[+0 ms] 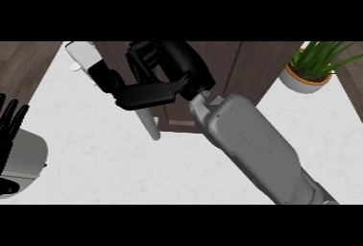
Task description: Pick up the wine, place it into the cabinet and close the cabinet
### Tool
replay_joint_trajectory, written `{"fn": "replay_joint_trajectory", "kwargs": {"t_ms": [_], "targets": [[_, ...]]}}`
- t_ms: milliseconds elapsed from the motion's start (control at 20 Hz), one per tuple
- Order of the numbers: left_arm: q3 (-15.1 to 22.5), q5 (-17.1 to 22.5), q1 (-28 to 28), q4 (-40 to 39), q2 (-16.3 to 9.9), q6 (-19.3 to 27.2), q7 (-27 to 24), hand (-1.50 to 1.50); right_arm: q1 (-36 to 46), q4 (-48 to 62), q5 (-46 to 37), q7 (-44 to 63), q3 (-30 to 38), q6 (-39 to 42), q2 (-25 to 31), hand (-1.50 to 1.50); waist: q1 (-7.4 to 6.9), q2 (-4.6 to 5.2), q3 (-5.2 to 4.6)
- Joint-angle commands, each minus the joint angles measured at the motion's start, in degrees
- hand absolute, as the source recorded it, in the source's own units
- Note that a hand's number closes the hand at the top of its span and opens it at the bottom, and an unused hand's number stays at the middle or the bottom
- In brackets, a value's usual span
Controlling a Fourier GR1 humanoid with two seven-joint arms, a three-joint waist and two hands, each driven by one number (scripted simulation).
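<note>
Right hand (152,79) is up at the cabinet (234,67), fingers curled around something pale, probably the wine (83,57) bottle, so placing's underway. Left hand (10,122) rests open at the left edge. Next: slide it inside, let go, shut the door.

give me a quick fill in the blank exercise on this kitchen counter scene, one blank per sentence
1. The right hand reaches up to the wooden ____.
2. The left hand rests open at the view's ____ edge, its fingers straight.
3. The potted plant stands at the view's upper ____.
4. The counter top is ____ in colour.

Missing words: cabinet; left; right; white
</note>
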State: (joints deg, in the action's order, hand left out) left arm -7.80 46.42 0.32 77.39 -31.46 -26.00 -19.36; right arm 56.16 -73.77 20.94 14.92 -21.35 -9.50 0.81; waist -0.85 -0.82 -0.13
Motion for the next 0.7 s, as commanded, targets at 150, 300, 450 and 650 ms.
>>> {"fn": "replay_joint_trajectory", "kwargs": {"t_ms": [150, 300, 450, 650], "targets": [[-1.1, 0.2, -0.3, -0.8, -0.7, -1.9, 0.9, -1.50, -1.7, 9.3, -1.4, -6.8, 4.7, 6.2, 4.8, 1.50, -0.05, 1.14, 0.12], [-2.0, 1.6, -1.4, -1.4, -1.8, -2.9, 1.9, -1.50, 1.9, 12.2, -1.9, -7.0, 6.3, 5.9, 5.0, 1.50, -0.34, 1.25, 0.10], [-0.3, 0.3, -1.1, 0.4, 0.2, -1.9, 1.3, -1.50, 0.1, 14.7, -3.1, -10.0, 5.6, 6.4, 4.7, 1.50, -0.62, 1.41, 0.10], [0.2, 1.3, -1.6, 2.5, 0.4, -0.7, 3.2, -1.50, -1.1, 13.7, -2.9, -10.1, 6.0, 6.4, 4.9, 1.50, -0.14, 1.11, 0.15]]}}
